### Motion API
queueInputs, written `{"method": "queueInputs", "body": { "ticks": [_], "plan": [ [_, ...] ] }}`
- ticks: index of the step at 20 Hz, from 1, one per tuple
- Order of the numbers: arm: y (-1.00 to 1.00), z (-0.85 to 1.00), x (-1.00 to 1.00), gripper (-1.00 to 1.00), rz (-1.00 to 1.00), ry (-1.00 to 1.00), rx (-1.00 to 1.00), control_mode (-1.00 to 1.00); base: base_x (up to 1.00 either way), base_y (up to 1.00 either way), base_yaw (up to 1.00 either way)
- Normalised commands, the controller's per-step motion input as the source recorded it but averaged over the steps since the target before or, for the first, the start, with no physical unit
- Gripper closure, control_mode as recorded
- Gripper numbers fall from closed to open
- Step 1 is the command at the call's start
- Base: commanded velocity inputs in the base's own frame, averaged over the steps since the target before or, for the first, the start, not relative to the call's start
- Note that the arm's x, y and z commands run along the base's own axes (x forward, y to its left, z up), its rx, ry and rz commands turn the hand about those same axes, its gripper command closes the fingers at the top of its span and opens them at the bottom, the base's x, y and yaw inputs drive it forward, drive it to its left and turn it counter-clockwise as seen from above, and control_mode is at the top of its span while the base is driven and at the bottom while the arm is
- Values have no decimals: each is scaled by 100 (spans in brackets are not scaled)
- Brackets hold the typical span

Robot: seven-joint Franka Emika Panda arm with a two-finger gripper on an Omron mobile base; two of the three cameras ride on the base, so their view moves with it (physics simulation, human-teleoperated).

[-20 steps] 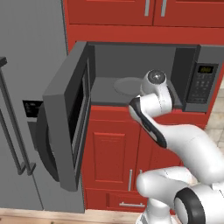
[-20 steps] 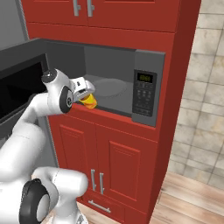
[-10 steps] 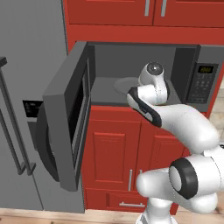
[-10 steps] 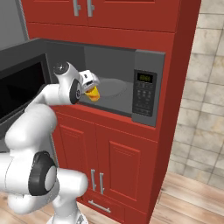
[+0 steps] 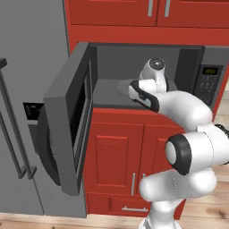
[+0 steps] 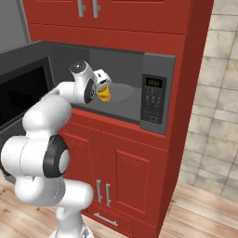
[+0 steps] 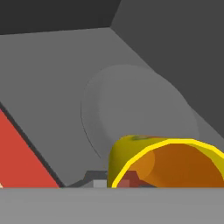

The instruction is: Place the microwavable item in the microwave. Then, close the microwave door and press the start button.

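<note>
Presently, left base view: my arm centre-frame reaches into the microwave (image 5: 134, 67). Right base view: gripper (image 6: 103, 88) clamped on the cup (image 6: 105, 95), centre-left, above the turntable (image 6: 123, 95). Hand view: cup lower right; lower gently, upright, before releasing.

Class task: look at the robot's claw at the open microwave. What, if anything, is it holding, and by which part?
The claw is shut on the yellow cup, gripping near its rim; the exact contact is hidden.
</note>
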Motion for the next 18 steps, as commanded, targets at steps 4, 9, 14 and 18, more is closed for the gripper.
{"method": "queueInputs", "body": {
  "ticks": [4,9,14,18],
  "plan": [
    [0,-20,52,100,4,4,0,-100,0,0,0],
    [0,-39,51,100,3,7,0,-100,0,0,0],
    [0,-20,30,100,4,2,0,-100,0,0,0],
    [-3,-5,21,100,4,0,0,-100,0,0,0]
  ]
}}
